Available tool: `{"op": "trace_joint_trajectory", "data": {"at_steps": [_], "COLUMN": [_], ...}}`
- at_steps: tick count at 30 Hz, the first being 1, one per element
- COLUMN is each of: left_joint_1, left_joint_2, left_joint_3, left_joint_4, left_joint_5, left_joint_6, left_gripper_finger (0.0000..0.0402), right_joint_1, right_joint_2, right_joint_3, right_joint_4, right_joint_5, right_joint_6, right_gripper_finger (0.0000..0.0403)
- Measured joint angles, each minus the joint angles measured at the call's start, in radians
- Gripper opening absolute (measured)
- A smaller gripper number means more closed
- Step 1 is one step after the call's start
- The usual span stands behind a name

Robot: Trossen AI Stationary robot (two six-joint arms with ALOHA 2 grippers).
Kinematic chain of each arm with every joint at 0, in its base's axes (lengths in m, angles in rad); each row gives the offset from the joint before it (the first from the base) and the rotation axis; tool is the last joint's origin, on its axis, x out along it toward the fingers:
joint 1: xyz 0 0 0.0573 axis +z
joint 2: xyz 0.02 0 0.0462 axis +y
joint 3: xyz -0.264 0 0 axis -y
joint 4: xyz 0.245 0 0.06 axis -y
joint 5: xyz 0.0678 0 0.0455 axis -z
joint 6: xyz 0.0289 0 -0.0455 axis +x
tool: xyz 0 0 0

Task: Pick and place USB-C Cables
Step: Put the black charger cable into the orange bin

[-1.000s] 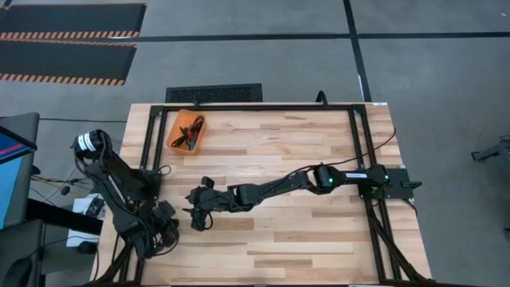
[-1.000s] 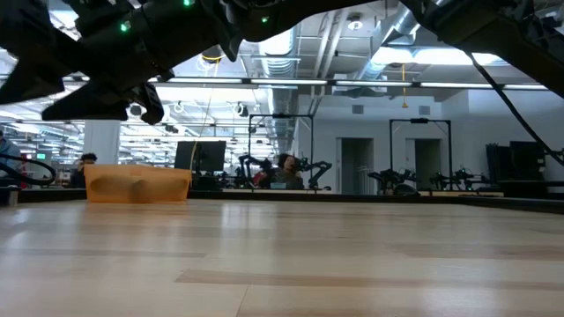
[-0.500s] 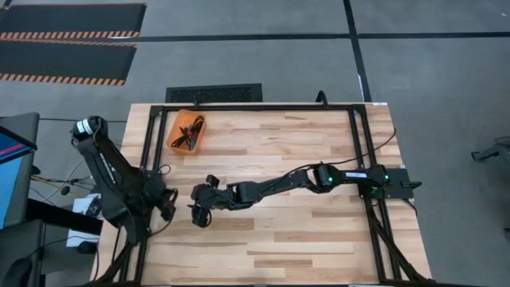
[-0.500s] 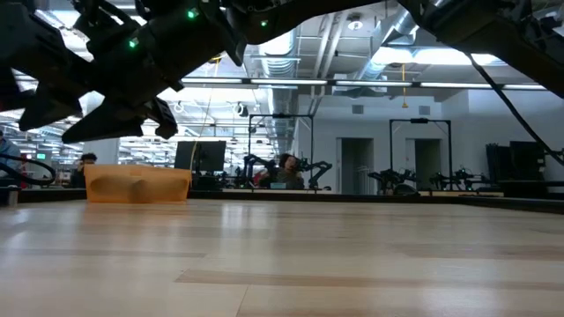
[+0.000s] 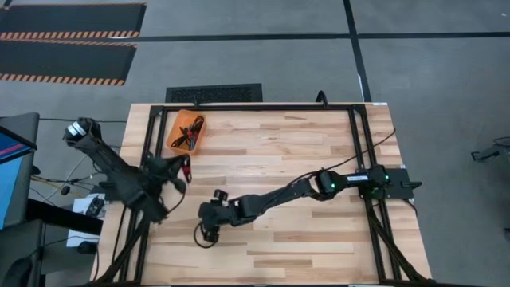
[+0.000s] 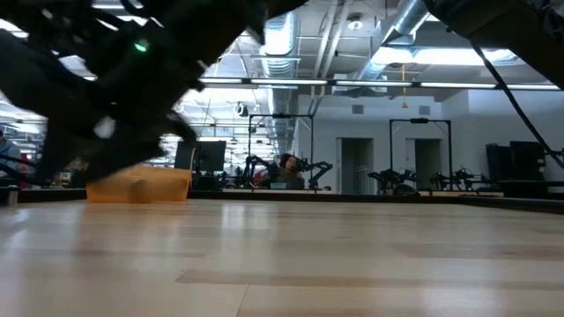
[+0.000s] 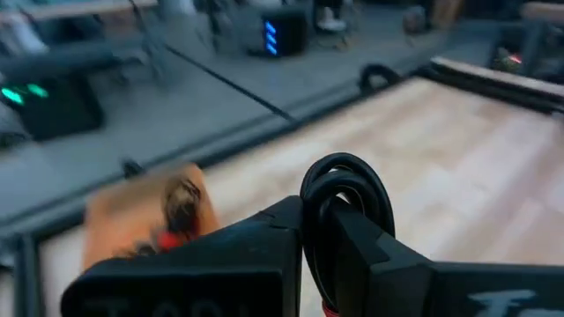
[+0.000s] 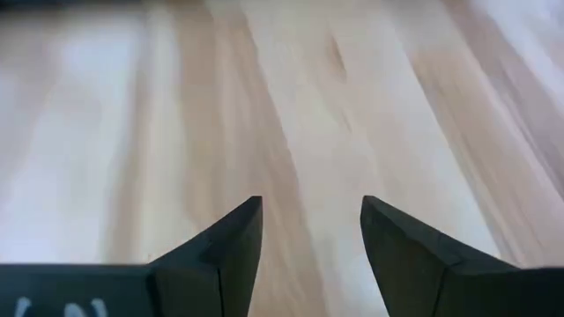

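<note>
My left gripper (image 5: 184, 167) hangs over the table's left part, a little on the near side of the orange bin (image 5: 189, 132), and is shut on a coiled black USB-C cable (image 7: 345, 188) with a red tie (image 5: 188, 160). The bin holds more coiled cables (image 7: 181, 211). My right gripper (image 5: 209, 226) stands open low over the wood left of the middle, with only bare boards between its fingers (image 8: 231, 242). A thin dark loop (image 5: 201, 238) of the arm's own cord hangs beside it. My left gripper pinches the black coil between its two fingers (image 7: 370, 251). The coil's round loop (image 7: 348, 167) sticks out past the fingertips, and the red tie (image 7: 330, 310) shows low between them. The fingers slant slightly downward toward the bin. The cable is lifted clear of the table.
A black frame rail (image 5: 255, 107) runs around the tabletop. The orange bin (image 6: 137, 185) stands at the far left corner. The right arm (image 5: 279, 191) lies stretched across the middle of the table. Bare wood (image 5: 303, 135) lies to the right of the bin.
My left gripper has risen from the table's near left corner and swung toward the far edge and the orange bin, tipping from pointing down to nearly level, with the cable lifted along. My right gripper has dipped and shifted a little toward the near edge, still open.
</note>
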Motion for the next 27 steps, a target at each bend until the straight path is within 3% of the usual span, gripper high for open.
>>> {"op": "trace_joint_trajectory", "data": {"at_steps": [6,13,19,23,27], "left_joint_1": [0.193,0.404,0.517,0.521,0.489], "left_joint_2": [0.0,-0.012,-0.07,-0.094,-0.092], "left_joint_3": [-0.009,-0.009,0.005,0.042,0.064], "left_joint_4": [0.0,-0.001,0.006,0.027,0.101], "left_joint_5": [-0.163,-0.228,-0.275,-0.279,-0.22], "left_joint_6": [0.13,0.416,0.504,0.577,0.668], "left_gripper_finger": [0.0013,0.0013,0.0007,0.0005,0.0005], "right_joint_1": [0.001,-0.003,-0.063,-0.091,-0.098], "right_joint_2": [-0.03,-0.029,-0.029,-0.029,-0.029], "right_joint_3": [-0.021,-0.022,-0.022,-0.022,-0.022], "right_joint_4": [-0.221,-0.38,-0.363,-0.357,-0.268], "right_joint_5": [0.199,0.36,0.389,0.369,0.303], "right_joint_6": [0.048,0.08,0.017,-0.003,-0.054], "right_gripper_finger": [0.0179,0.0145,0.0134,0.0132,0.0132]}}
